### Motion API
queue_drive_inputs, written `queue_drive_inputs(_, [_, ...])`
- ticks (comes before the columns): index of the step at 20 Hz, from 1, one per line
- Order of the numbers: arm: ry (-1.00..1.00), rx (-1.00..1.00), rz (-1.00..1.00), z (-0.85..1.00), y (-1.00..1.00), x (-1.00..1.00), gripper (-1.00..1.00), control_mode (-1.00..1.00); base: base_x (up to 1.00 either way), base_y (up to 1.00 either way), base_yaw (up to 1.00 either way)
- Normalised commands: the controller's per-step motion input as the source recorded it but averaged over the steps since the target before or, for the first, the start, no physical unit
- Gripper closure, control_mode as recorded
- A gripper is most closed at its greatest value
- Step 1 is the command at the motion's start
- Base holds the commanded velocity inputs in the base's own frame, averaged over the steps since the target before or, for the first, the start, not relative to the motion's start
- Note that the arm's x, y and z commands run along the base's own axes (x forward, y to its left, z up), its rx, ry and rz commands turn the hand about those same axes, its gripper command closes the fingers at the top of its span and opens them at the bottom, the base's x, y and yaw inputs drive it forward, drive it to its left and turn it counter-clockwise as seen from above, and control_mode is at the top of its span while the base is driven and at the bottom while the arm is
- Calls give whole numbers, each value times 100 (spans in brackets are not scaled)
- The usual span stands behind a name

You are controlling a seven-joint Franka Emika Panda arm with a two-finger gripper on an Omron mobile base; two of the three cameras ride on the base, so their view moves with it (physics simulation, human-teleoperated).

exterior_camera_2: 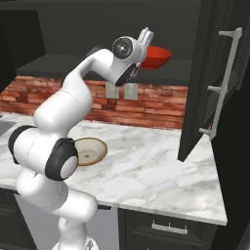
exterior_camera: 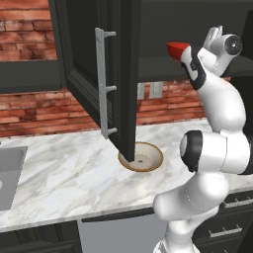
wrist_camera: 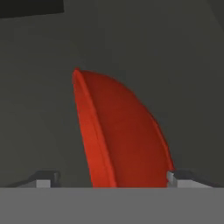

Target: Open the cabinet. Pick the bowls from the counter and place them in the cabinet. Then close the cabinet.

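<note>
The dark cabinet [exterior_camera_2: 63, 29] stands with both doors swung out: one door [exterior_camera: 123, 74] in the left base view, the other door [exterior_camera_2: 205, 73] in the right base view. Inside its opening the red bowl [exterior_camera_2: 157, 57] [exterior_camera: 177, 49] sits upright at shelf level; I cannot tell whether it rests on the shelf. My gripper [wrist_camera: 111, 177] [exterior_camera_2: 146, 52] is open, its fingertips [wrist_camera: 48, 177] spread wide on either side of the red bowl [wrist_camera: 122, 135]. The tan-rimmed bowl [exterior_camera: 143, 157] [exterior_camera_2: 90, 150] lies on the marble counter [exterior_camera: 64, 173] [exterior_camera_2: 156, 171], partly hidden by the door and my arm.
The door's silver bar handle [exterior_camera: 104, 84] juts out over the counter, and the other handle [exterior_camera_2: 222, 83] stands at the right. A grey sink [exterior_camera: 7, 173] is at the left. Wall outlets [exterior_camera_2: 122, 91] sit on the brick backsplash. Dark lower drawers [exterior_camera_2: 171, 227] are below.
</note>
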Motion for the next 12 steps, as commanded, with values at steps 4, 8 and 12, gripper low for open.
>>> queue_drive_inputs(4, [-15, 13, 0, 12, -26, -39, -100, -100, 0, 0, 0])
queue_drive_inputs(8, [-2, 3, 0, 27, 0, -62, -100, -100, 0, 0, 0])
queue_drive_inputs(12, [-2, 0, 0, 31, 0, -92, -100, -100, 0, 0, 0])
